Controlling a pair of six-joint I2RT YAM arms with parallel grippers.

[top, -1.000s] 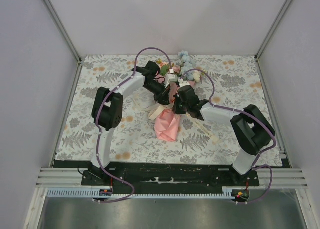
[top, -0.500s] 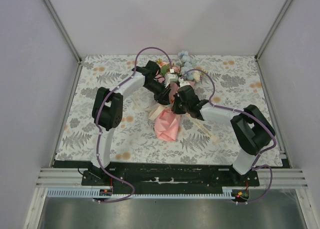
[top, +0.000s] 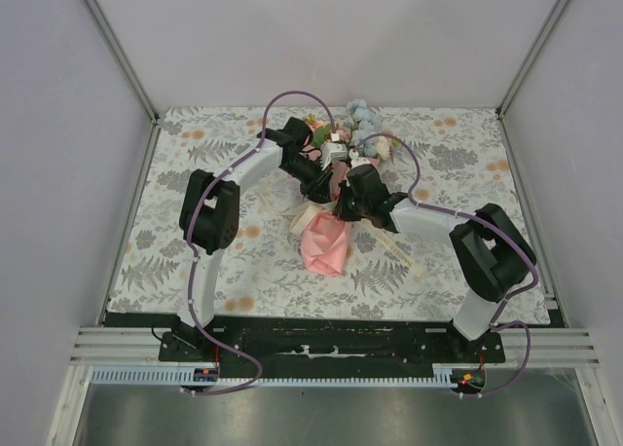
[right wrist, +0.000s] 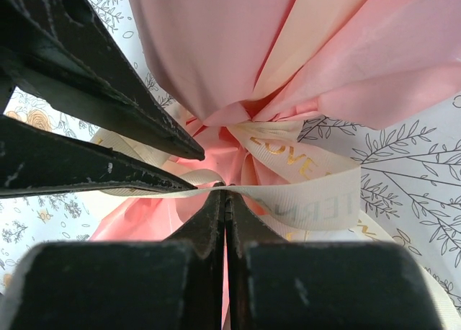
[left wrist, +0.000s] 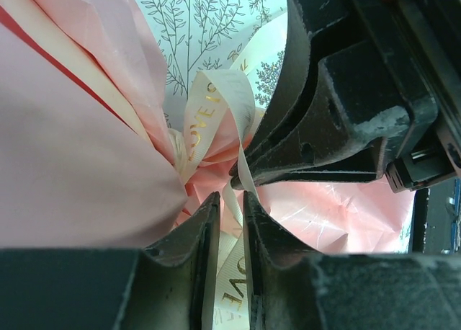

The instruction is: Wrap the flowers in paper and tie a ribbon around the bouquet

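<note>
The right end effector is closed on a strand of the ribbon. The left end effector straddles another strand, jaws slightly apart, grip indeterminate. The bouquet lies mid-scene on the surface, tied at its waist. Risk: a loose left hold lets the strand slip, slackening the tie.
</note>
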